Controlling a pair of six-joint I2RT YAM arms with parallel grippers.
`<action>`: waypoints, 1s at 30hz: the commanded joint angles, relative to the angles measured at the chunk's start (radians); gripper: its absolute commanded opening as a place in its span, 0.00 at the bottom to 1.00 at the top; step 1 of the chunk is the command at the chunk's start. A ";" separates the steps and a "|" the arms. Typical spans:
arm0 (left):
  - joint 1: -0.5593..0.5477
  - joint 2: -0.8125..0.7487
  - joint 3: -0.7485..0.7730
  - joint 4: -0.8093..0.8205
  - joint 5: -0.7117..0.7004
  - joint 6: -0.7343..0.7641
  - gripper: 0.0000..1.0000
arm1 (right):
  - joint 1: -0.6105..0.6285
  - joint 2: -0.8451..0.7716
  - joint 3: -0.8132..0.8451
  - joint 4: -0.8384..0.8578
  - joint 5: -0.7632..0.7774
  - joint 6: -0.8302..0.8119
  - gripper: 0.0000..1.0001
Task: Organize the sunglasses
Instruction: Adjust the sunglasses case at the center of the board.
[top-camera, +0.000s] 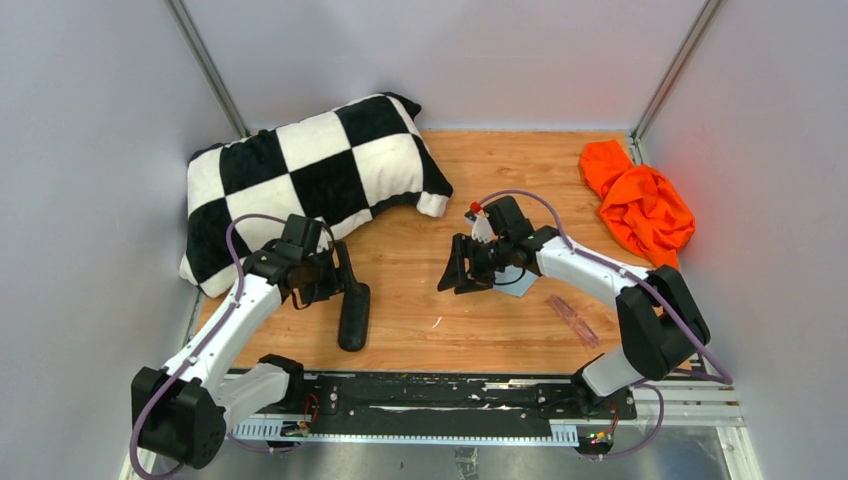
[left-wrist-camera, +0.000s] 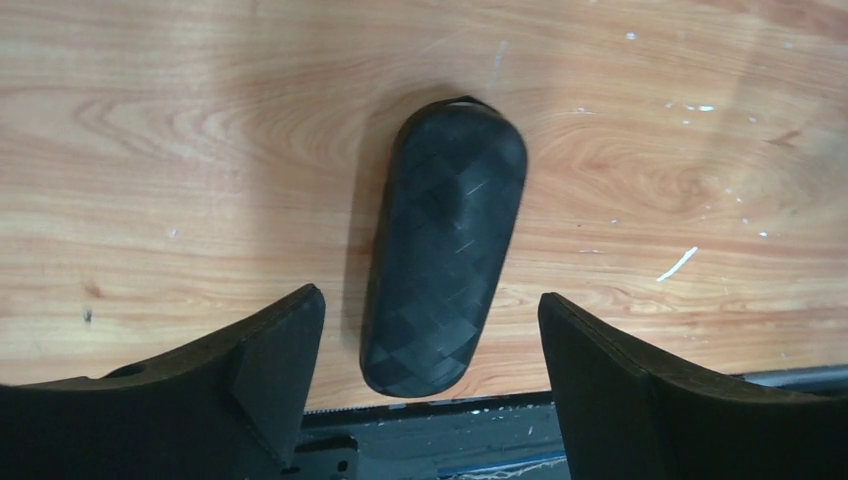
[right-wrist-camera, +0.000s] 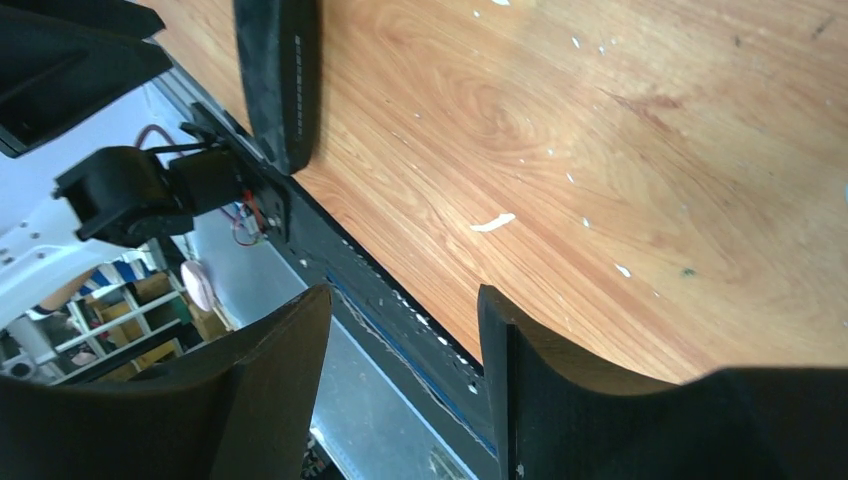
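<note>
The translucent pink sunglasses (top-camera: 575, 320) lie folded on the wooden table at the right, near the front edge, apart from both grippers. The black case (top-camera: 353, 315) lies closed at the front left; it also shows in the left wrist view (left-wrist-camera: 445, 250) and the right wrist view (right-wrist-camera: 280, 70). My left gripper (top-camera: 335, 278) is open and empty, hovering just above the case's far end, its fingers either side of the case (left-wrist-camera: 430, 300). My right gripper (top-camera: 458, 274) is open and empty over the table's middle.
A light blue cloth (top-camera: 516, 281) lies under the right wrist. A black-and-white checked pillow (top-camera: 310, 180) fills the back left. An orange cloth (top-camera: 640, 205) is bunched at the back right. A black rail (top-camera: 450, 395) runs along the front edge.
</note>
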 joint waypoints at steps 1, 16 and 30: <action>-0.007 0.009 -0.014 -0.017 -0.082 0.004 0.86 | 0.021 -0.041 -0.031 -0.092 0.068 -0.054 0.62; -0.125 0.130 -0.140 0.127 -0.082 -0.081 0.88 | 0.034 -0.111 -0.079 -0.094 0.084 -0.056 0.64; -0.262 0.271 -0.129 0.378 -0.014 -0.195 0.55 | 0.035 -0.155 -0.103 -0.131 0.111 -0.062 0.64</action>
